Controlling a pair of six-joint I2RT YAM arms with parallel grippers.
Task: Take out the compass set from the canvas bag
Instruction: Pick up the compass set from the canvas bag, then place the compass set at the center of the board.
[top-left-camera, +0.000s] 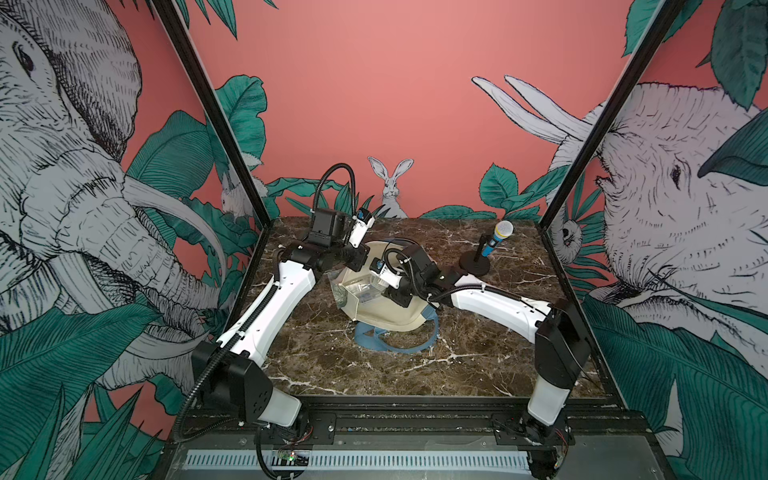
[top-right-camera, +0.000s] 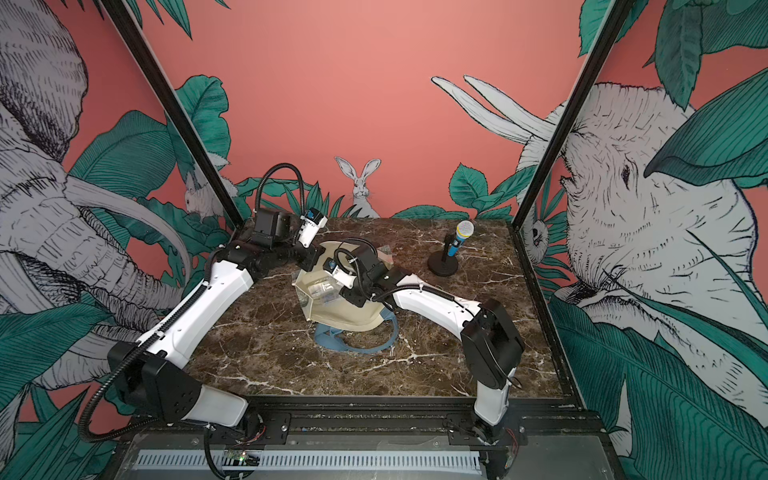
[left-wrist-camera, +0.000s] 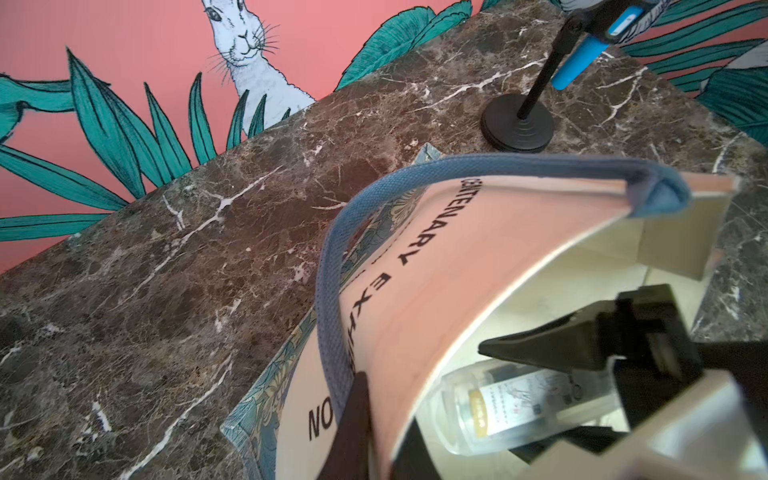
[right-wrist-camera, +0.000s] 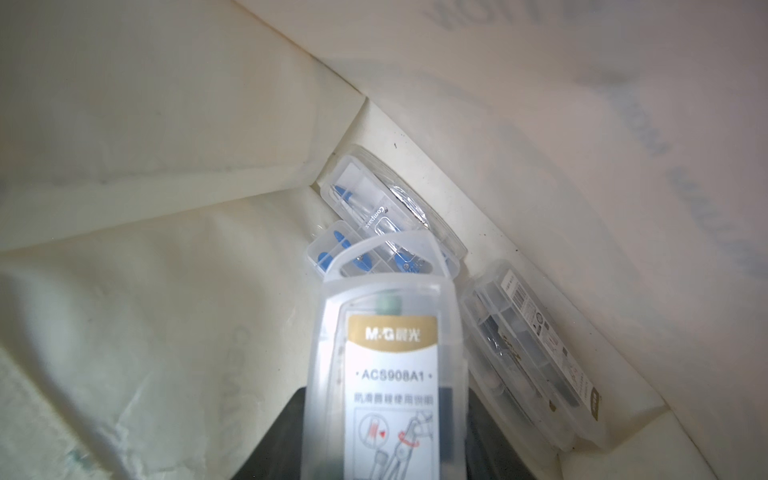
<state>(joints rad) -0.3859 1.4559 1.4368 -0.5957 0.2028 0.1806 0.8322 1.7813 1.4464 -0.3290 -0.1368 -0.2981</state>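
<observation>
Top views: the canvas bag (top-left-camera: 386, 318) stands upright on the marble table (top-left-camera: 332, 374), mouth agape. The left gripper (top-left-camera: 366, 259) is clenched on the bag's upper lip. The right gripper (top-left-camera: 376, 291) reaches inside, where the compass set (top-right-camera: 322, 291) glints between its fingers. Left wrist view: a left finger (left-wrist-camera: 353, 415) pins the blue strap (left-wrist-camera: 326, 291) against the lettered panel. Beyond it one right finger (left-wrist-camera: 552, 343) sits atop the clear case, but the pinch itself is unresolved here. Right wrist view: this best shows the interior. The compass set (right-wrist-camera: 390, 365), a labelled translucent box, is grasped between the fingers (right-wrist-camera: 286, 436), not yet clear of the bag. Other cases (right-wrist-camera: 390, 199) lie past the fingertips in the fold. Judgement: the box is light, rigid, smooth plastic, liable to slip or twist, so a hold across its narrow sides suits it. The cloth looks limp and would likely sag shut if released.
</observation>
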